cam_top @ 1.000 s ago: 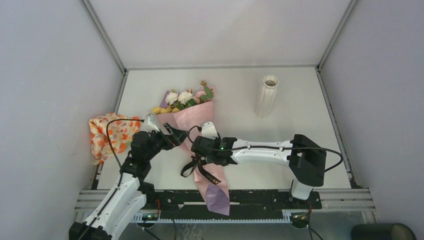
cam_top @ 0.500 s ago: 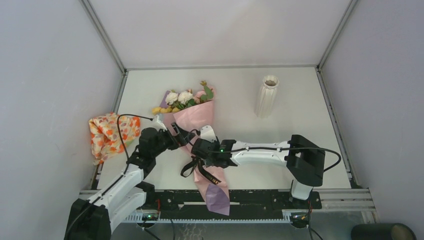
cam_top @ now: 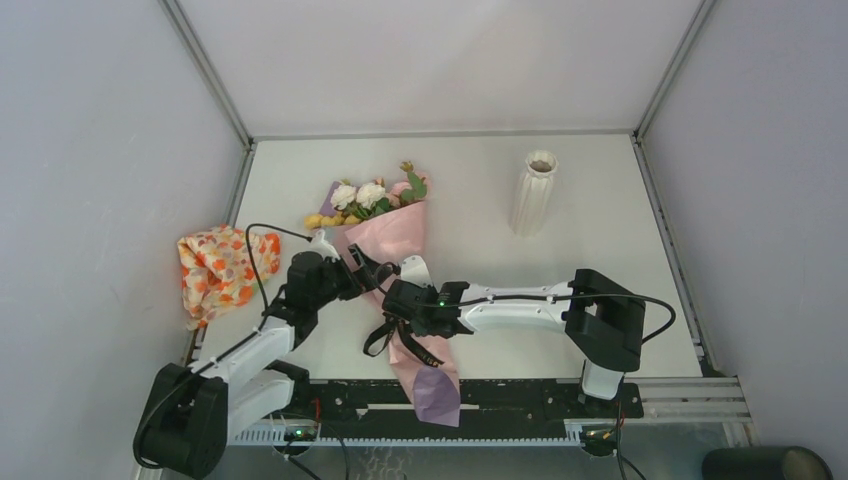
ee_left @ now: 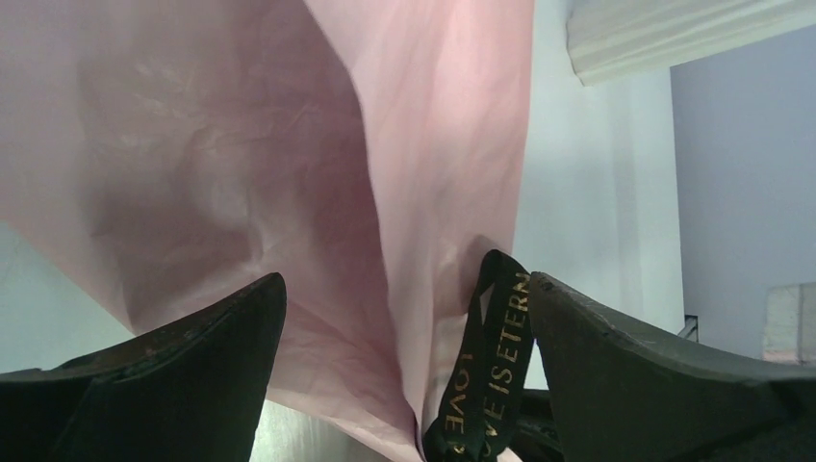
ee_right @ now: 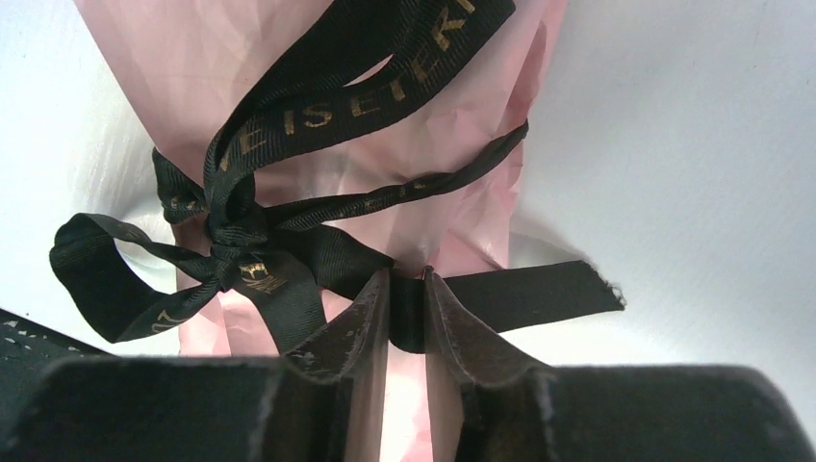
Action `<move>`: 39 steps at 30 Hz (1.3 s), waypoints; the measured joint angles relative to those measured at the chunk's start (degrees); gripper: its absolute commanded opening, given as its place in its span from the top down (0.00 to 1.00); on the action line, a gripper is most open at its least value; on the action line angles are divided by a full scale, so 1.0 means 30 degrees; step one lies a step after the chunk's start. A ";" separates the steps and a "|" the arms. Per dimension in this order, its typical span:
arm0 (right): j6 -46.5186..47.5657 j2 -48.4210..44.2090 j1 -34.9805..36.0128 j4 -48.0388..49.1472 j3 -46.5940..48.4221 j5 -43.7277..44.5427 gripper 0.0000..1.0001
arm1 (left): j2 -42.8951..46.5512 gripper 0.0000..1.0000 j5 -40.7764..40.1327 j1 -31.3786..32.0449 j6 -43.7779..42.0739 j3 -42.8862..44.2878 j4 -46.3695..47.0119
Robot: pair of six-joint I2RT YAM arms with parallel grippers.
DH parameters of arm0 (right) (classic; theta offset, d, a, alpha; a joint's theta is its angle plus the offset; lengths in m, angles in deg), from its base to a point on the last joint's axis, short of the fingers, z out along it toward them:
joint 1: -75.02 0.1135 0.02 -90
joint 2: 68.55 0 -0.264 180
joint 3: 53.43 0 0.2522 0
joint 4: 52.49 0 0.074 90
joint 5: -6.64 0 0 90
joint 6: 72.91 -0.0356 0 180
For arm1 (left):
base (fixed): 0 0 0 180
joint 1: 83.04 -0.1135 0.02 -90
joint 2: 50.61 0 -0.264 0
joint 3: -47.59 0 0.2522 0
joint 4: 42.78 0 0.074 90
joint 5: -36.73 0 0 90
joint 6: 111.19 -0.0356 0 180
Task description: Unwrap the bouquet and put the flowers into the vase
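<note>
At centre frame, one bouquet (cam_top: 385, 235); right gripper (ee_right: 406, 279) jaws grasp its black ribbon (ee_right: 318, 115), left gripper (ee_left: 406, 284) jaws released; one vase (cam_top: 535, 190) upper right.

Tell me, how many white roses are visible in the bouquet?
2. Both sit at the far, open end of the bouquet, side by side: the left white rose and, just beside it, the right white rose. More may be hidden deeper inside.

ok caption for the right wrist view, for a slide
Right gripper pinching a loose tail of the black gold-lettered ribbon tied around the pink paper bouquet cone on the white table
</note>
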 measured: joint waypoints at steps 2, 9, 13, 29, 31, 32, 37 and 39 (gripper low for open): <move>-0.0066 0.0000 0.0015 0.0007 0.0000 0.0000 0.77 | -0.0401 0.00 -0.0131 0.0000 0.0000 0.0000 0.0219; -0.0255 -0.0073 0.0095 -0.0080 -0.0007 0.0204 0.82 | -0.1887 0.00 -0.0284 0.0000 -0.0007 0.0000 0.0918; -0.0299 -0.0386 0.0117 -0.0117 -0.0015 0.0342 0.91 | -0.2936 0.00 -0.0291 0.0000 -0.0007 0.0000 0.1559; -0.0306 -0.3279 0.0117 -0.0998 -0.0087 0.1326 1.00 | -0.7388 0.02 0.0138 0.0029 0.0073 0.0823 0.5158; -0.0306 -0.3789 0.0117 -0.1188 -0.0087 0.1566 1.00 | -0.7788 0.03 0.0262 0.0029 0.0109 0.0874 0.5668; -0.0306 -0.4087 0.0117 -0.1319 -0.0095 0.1705 1.00 | -0.7985 0.03 0.0306 0.0029 0.0197 0.0896 0.5923; -0.0270 -0.5523 0.0117 -0.1712 -0.0109 0.2288 1.00 | -0.8750 0.03 0.0459 0.0029 0.0372 0.0998 0.6972; -0.0219 -0.6346 0.0117 -0.1858 -0.0138 0.2543 1.00 | -0.9005 0.03 0.0590 0.0029 0.0401 0.1005 0.7366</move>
